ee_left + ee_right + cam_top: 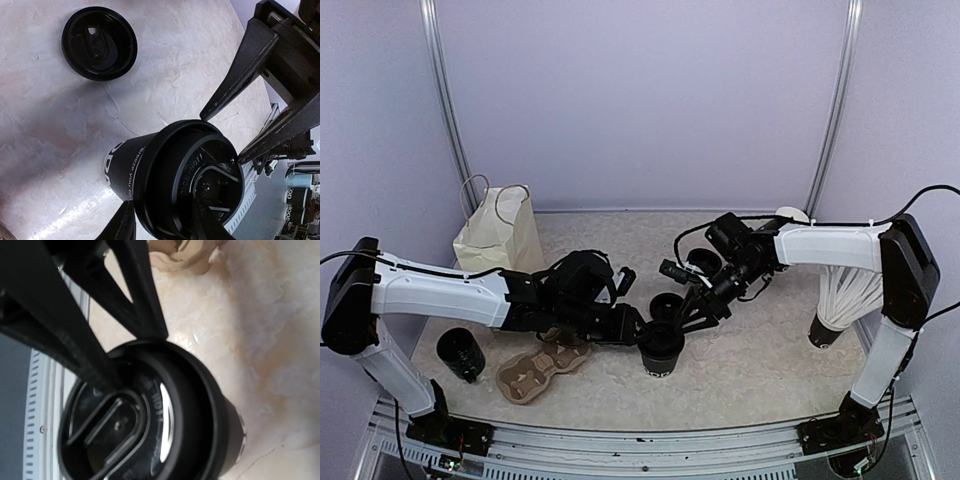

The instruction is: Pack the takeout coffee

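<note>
Black cup [150, 175] at left tool [166, 224] fingers [124, 226]

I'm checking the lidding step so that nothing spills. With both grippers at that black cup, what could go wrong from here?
1. The right gripper has its fingertips on the rim of the lid, off centre, so pressing may seat it crooked or tip the cup.
2. The left gripper has its fingertips at the paper cup's rim; a harder squeeze could dent it and pop the lid off.
</note>
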Controlling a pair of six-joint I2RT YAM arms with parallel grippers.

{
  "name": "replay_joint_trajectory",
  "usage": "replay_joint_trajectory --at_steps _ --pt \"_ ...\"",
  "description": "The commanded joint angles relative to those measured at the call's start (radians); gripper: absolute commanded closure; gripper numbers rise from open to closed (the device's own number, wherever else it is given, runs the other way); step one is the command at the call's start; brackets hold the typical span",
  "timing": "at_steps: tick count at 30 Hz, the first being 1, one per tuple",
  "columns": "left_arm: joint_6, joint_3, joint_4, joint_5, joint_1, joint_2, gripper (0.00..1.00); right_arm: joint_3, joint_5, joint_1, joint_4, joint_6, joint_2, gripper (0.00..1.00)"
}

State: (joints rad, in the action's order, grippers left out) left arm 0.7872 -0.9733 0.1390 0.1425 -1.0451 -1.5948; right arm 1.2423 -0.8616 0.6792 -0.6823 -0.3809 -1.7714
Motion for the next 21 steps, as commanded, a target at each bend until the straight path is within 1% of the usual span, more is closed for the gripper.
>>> replay_joint_trajectory --at_steps 1,4,7,10,14,17,21 --pt "-0.044 0.036 0.182 -0.052 -0.012 -0.083 0.62 -0.033 0.129 0.036 -0.033 -0.017 -0.037 0.61" --pt "-0.063 -0.007 0.182 -0.085 -0.016 -0.055 0.60 -0.016 0.094 0.026 -0.053 -0.032 -0.004 0.57" --pt "-0.087 -0.049 0.189 -0.120 -0.020 -0.030 0.55 0.006 0.049 0.014 -0.077 -0.058 0.034 0.51" --pt "-0.144 -0.091 0.162 -0.134 -0.028 0.003 0.50 0.032 0.028 0.009 -0.102 -0.092 0.072 0.45" --pt "-0.208 -0.158 0.149 -0.139 -0.030 0.030 0.46 0.056 0.034 0.006 -0.122 -0.119 0.110 0.40" --pt "-0.280 -0.220 0.174 -0.191 -0.029 0.036 0.43 0.063 0.048 0.006 -0.135 -0.172 0.134 0.38" --pt "-0.383 -0.342 0.249 -0.307 -0.002 0.036 0.38 0.036 0.096 0.008 -0.086 -0.285 0.196 0.30"
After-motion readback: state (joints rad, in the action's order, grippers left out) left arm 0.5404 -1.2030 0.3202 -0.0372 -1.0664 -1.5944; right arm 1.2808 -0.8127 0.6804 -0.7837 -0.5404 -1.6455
